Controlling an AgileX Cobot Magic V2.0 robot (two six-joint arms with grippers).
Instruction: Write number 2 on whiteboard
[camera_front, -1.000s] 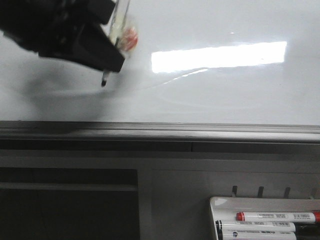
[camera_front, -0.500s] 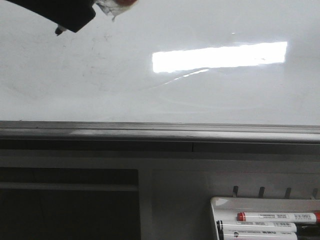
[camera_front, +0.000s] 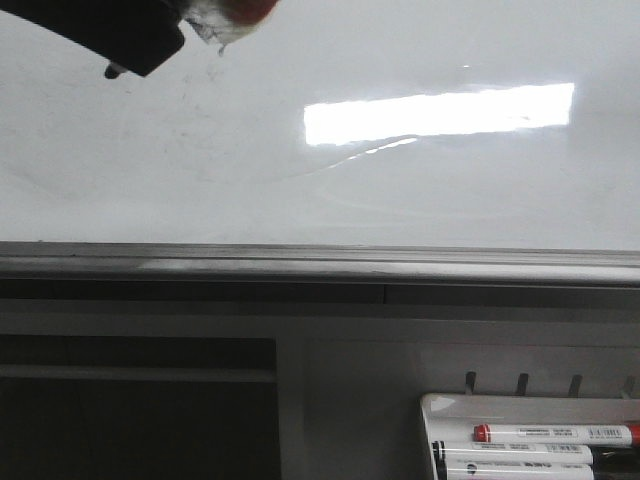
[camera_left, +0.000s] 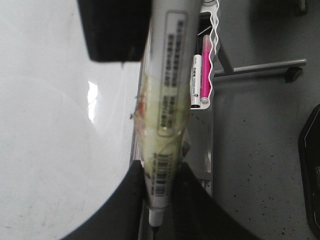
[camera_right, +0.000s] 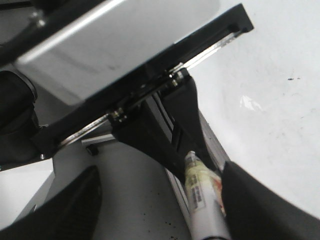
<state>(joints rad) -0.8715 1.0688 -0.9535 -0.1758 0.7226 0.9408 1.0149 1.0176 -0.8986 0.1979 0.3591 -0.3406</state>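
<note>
A: Where's the marker (camera_left: 167, 100)?
B: Clenched in the left gripper (camera_left: 160, 197), above the whiteboard (camera_front: 400, 190); no 2 drawn.
A: Handling?
B: Light, stiff, probably slippery (grip mid-barrel); right gripper's state: open.

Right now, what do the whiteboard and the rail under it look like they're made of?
The whiteboard looks like glossy coated white board: it mirrors a bright light bar and shows faint smudges. The rail looks like brushed grey metal, probably aluminium, with a dull linear sheen.
</note>
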